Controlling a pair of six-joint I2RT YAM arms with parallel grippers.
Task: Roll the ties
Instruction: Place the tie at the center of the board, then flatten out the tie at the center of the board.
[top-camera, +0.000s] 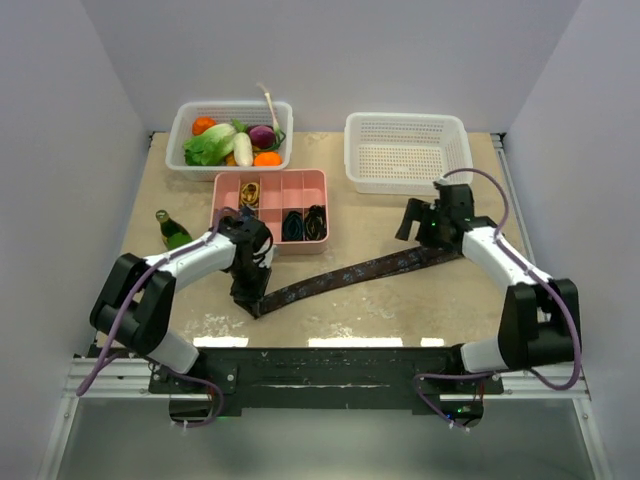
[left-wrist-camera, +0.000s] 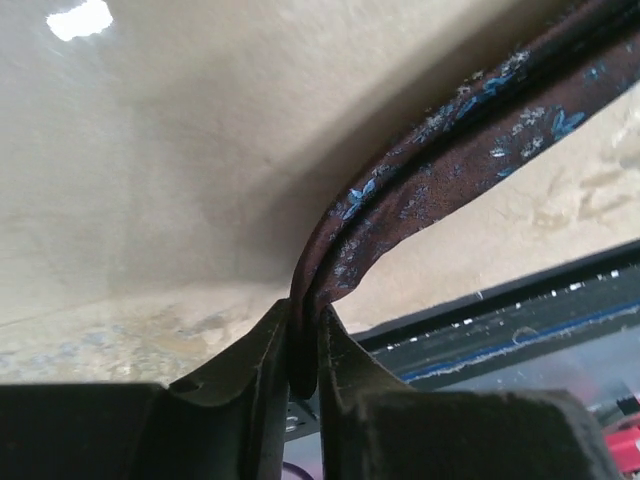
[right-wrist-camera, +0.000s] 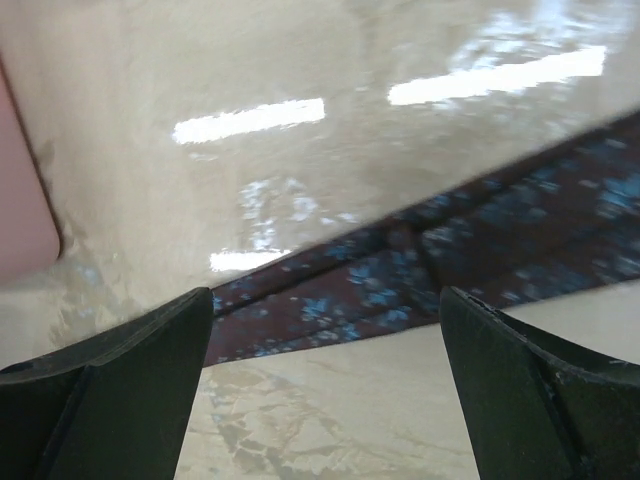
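Observation:
A long maroon tie (top-camera: 360, 272) with small blue flecks lies slanted across the beige table, from lower left up to the right. My left gripper (top-camera: 248, 297) is shut on its narrow end; in the left wrist view the folded fabric (left-wrist-camera: 440, 150) runs down between the two fingers of the left gripper (left-wrist-camera: 305, 320). My right gripper (top-camera: 408, 228) stands open over the wide end. Nothing sits between the jaws of the right gripper (right-wrist-camera: 325, 297), and the tie (right-wrist-camera: 420, 280) lies flat on the table below them. Two dark coiled ties (top-camera: 304, 224) sit in a pink divided tray (top-camera: 270, 182).
A white basket of vegetables (top-camera: 232, 130) stands at the back left, an empty white basket (top-camera: 405, 150) at the back right. A green bottle (top-camera: 172, 230) lies left of the pink tray. The tray's corner (right-wrist-camera: 25, 200) shows in the right wrist view.

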